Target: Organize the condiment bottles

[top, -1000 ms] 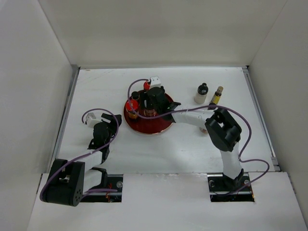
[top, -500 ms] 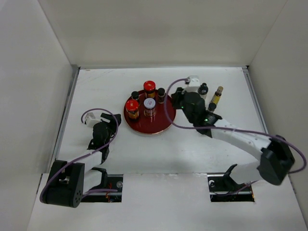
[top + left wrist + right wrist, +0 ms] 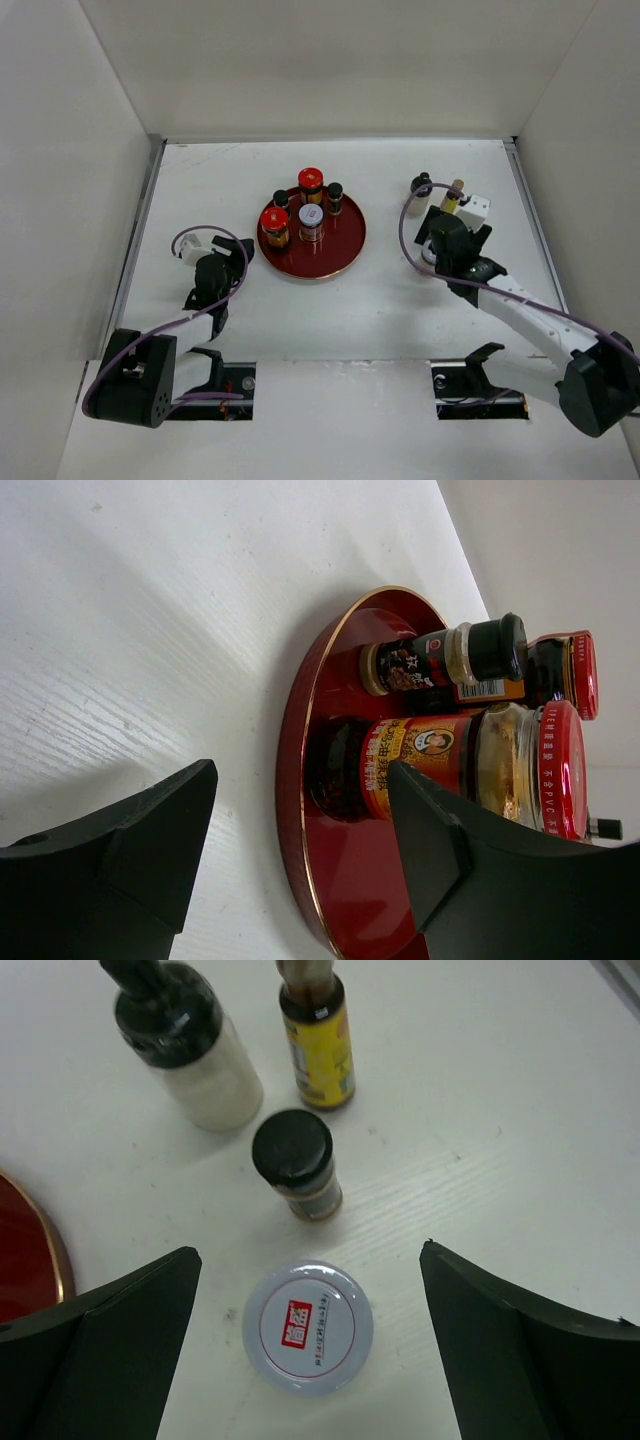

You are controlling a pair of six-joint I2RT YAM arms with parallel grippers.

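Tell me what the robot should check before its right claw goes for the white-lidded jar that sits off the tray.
1. Right gripper open and holding nothing: ok.
2. White-lidded jar lying inside that opening in the wrist view: ok.
3. Small black-capped jar, standing close beside it, clear of the closing fingers: cannot tell.
4. Height of the gripper above the lid: cannot tell.
5. Bare space left on the red tray, at its near right part: ok.
6. Left gripper open, left of the tray, away from the right arm's path: ok.
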